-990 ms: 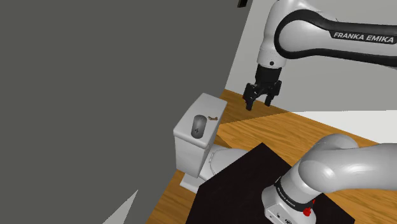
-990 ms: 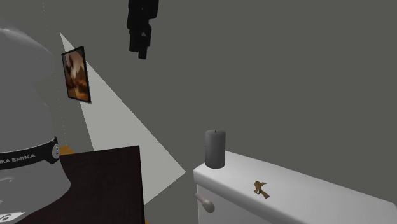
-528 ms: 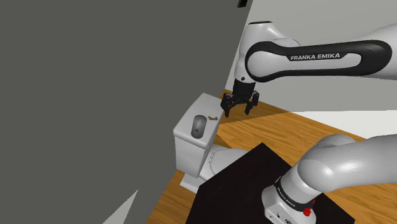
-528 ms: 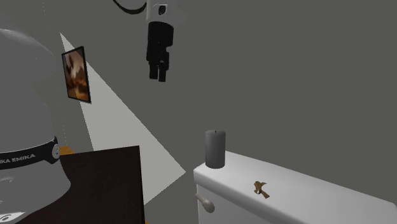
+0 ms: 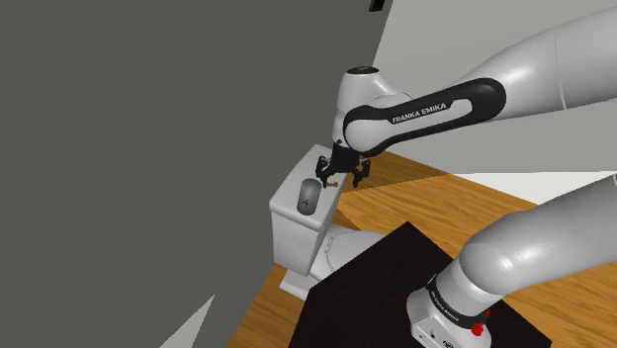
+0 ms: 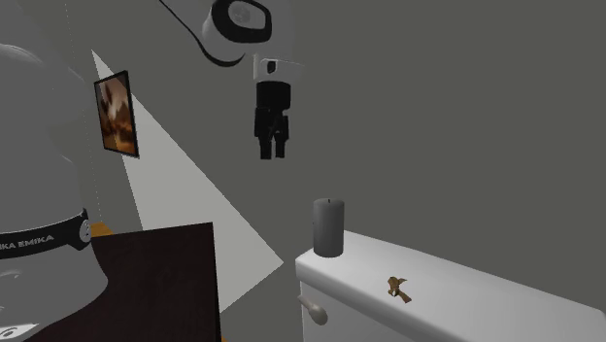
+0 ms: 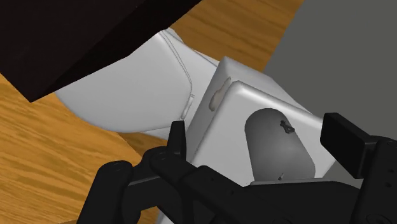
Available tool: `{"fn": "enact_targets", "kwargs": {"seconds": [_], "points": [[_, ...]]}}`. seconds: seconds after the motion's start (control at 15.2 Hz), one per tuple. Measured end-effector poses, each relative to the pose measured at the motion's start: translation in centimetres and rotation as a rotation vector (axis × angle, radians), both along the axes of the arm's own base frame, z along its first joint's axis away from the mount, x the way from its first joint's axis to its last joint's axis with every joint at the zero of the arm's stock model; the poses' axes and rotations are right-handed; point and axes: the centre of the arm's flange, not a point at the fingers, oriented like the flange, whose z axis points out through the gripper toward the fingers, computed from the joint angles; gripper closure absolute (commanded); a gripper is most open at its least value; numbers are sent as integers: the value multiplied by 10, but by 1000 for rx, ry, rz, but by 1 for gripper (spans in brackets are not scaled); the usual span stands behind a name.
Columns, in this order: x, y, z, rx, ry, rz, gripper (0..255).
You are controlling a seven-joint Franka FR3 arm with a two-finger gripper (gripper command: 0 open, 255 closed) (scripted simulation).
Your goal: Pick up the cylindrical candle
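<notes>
Approach: jaws spread, empty, not quite over the grey candle (image 6: 328, 227) on the toilet tank (image 6: 466, 291); next, centre, lower, close.

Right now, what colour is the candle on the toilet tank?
The candle is dark grey, clearest in the second exterior view.

White toilet tank (image 6: 486, 291) bears a grey candle (image 6: 328, 227) and brown trinket (image 6: 396, 288)
</notes>
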Motion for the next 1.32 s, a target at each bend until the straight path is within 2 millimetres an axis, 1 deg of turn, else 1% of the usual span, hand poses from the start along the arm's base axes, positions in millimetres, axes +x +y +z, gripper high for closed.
{"fn": "enact_targets", "kwargs": {"seconds": [0.13, 0.26, 0.4, 0.46, 0.53, 0.73, 0.99, 1.25, 1.32], "points": [[17, 6, -20, -13, -19, -44, 0], [37, 7, -35, -26, -38, -89, 0], [52, 9, -53, -40, -57, -133, 0], [64, 14, -62, -45, -67, -154, 0], [70, 12, -71, -53, -76, -177, 0], [97, 8, -96, -71, -102, -241, 0], [105, 9, -118, -77, -110, -259, 0], [104, 8, -138, -78, -111, -260, 0], [104, 8, -140, -77, -111, -260, 255]]}}
